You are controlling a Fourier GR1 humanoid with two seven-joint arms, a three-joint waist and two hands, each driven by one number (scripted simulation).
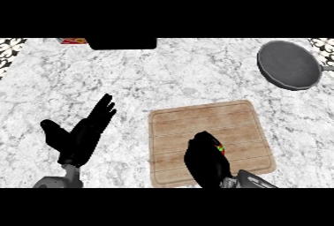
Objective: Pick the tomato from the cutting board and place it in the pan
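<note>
Right hand (205, 161) curled round tomato (220, 148) on cutting board (209, 121).

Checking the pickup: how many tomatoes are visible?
1. The tomato sits over the cutting board, mostly hidden inside the curled right hand; the hand could be hiding others.

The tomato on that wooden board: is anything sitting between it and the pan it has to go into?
Nothing visible. The right hand is curled round the tomato on the cutting board. From there up to the pan at the far right, only bare counter shows.
</note>
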